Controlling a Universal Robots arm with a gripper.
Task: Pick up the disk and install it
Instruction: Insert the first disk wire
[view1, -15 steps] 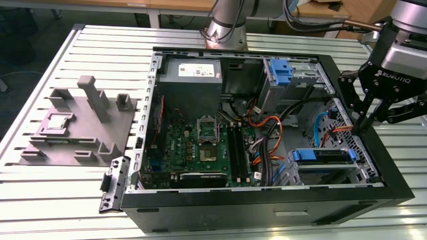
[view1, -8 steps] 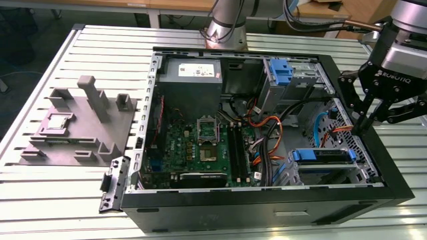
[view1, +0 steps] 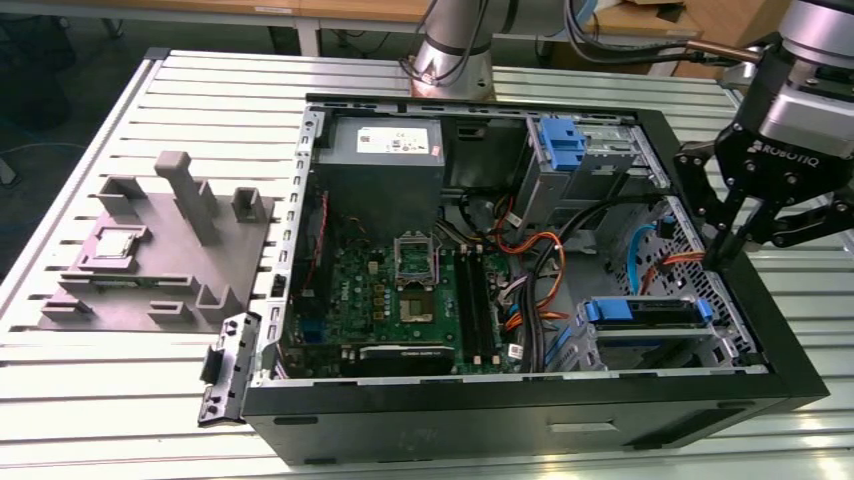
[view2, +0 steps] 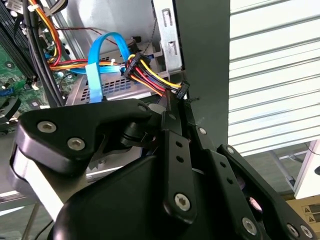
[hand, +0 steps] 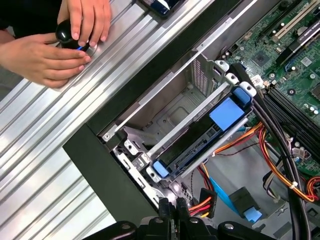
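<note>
The disk (view1: 645, 312) lies in the metal drive cage at the near right corner of the open computer case (view1: 534, 400), blue rails and a blue tab showing. In the first wrist view the disk (hand: 200, 135) sits edge-on inside that cage. My gripper (view1: 729, 252) hangs over the case's wall on the exterior view's right, beyond the cage and apart from the disk. Its black fingertips (view2: 176, 100) are nearly shut with a small gap between them, close to a bundle of red, yellow and black wires (view2: 150, 75). In the first wrist view my gripper (hand: 175, 212) points down beside the cage.
A person's hands (hand: 55, 45) rest on the slatted table next to the case, holding a small black knob. A grey fixture plate (view1: 147, 250) lies on the exterior view's left. A second blue-fronted bay (view1: 563, 140) stands at the case's far side. Loose orange and blue cables (view1: 534, 260) cross the interior.
</note>
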